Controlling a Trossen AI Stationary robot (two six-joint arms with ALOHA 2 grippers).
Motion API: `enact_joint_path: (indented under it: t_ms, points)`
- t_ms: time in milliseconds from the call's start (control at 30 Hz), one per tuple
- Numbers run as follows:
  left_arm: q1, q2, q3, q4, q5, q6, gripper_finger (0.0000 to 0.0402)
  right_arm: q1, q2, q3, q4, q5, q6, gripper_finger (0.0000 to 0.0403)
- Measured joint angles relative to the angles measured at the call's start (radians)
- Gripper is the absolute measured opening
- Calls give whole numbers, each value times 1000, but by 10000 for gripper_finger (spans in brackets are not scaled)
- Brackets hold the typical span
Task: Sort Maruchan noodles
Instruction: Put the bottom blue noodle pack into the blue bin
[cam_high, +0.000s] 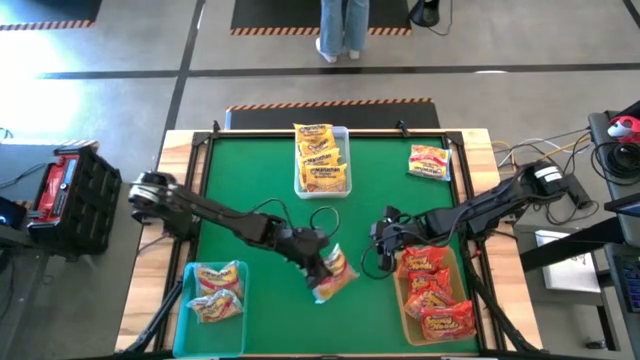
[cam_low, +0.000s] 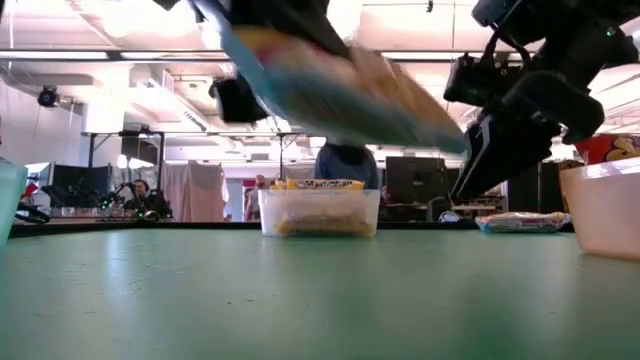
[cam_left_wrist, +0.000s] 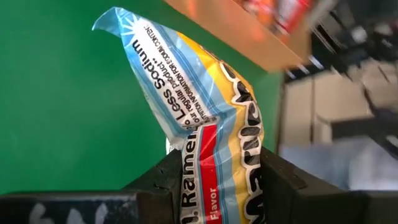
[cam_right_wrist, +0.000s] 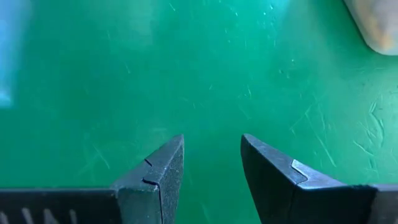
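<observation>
One packet in grip: a yellow and pale-blue Maruchan packet is being held clear of the green table, near its middle front, between the two front bins.
Left gripper: its fingers are being kept closed on the packet's lower end, part-way apart with the plastic pinched between them.
Blue bin: two yellow and pale-blue packets are being kept in it at the front left corner.
Brown bin: several red packets are being kept in it at the front right.
Clear bin: yellow-orange packets are being kept stacked in it at the far middle edge.
Loose packet: one more is being left lying on the mat near the far right corner, apart from the bins.
Right gripper: it is being held empty over bare mat just beside the brown bin, jaws standing part-way apart.
Background: a person's legs are being seen beyond the table's far edge.
</observation>
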Motion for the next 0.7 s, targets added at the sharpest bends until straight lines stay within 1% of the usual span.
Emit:
enact_joint_path:
  t_ms: [67,167,433,533,700]
  points:
    - [-24,-61,0,-72,27,1,117,0,8,0,0,0,0,150]
    - [-82,-155,1,-181,39,-42,117,0,17,0,-5,-1,0,150]
    - [-292,-397,1,-530,45,-350,117,0,26,-2,-12,-3,0,150]
    - [-358,-450,2,-644,43,-421,117,0,26,-2,-12,-3,15,150]
    - [-483,-493,2,-773,45,-437,117,0,26,-2,-12,-1,55,150]
